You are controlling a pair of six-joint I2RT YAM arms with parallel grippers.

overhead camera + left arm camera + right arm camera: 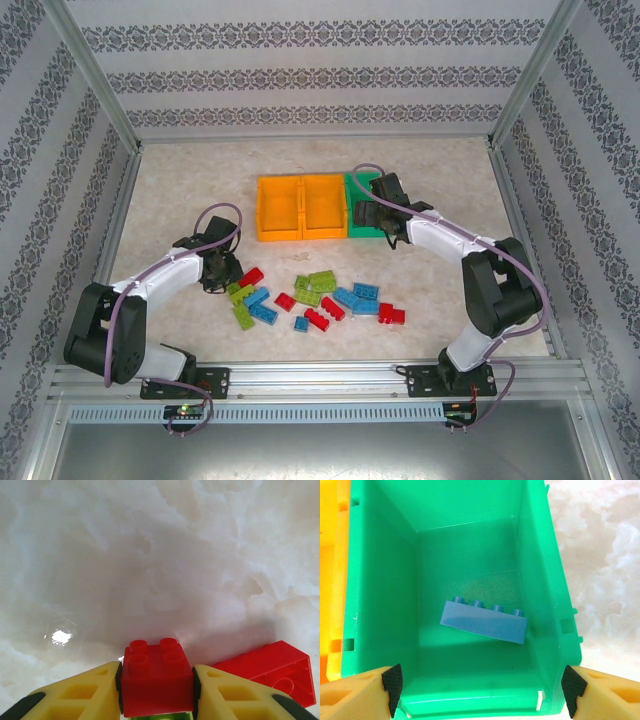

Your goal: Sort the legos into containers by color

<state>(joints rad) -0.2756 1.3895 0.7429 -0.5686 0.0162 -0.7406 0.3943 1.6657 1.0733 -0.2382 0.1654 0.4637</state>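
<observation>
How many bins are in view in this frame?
3, side by side in a row: an orange bin on the left, a second orange bin in the middle, and the green bin on the right, partly covered by the right arm.

Table (150,555) bare beyond red brick (157,680); second red brick (270,672) just beside. Green bin (385,580) roomy around blue brick (485,622).

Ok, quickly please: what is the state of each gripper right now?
Left gripper: closed on a red brick.
Right gripper: open, holding nothing, above the green bin with a blue brick inside.
</observation>
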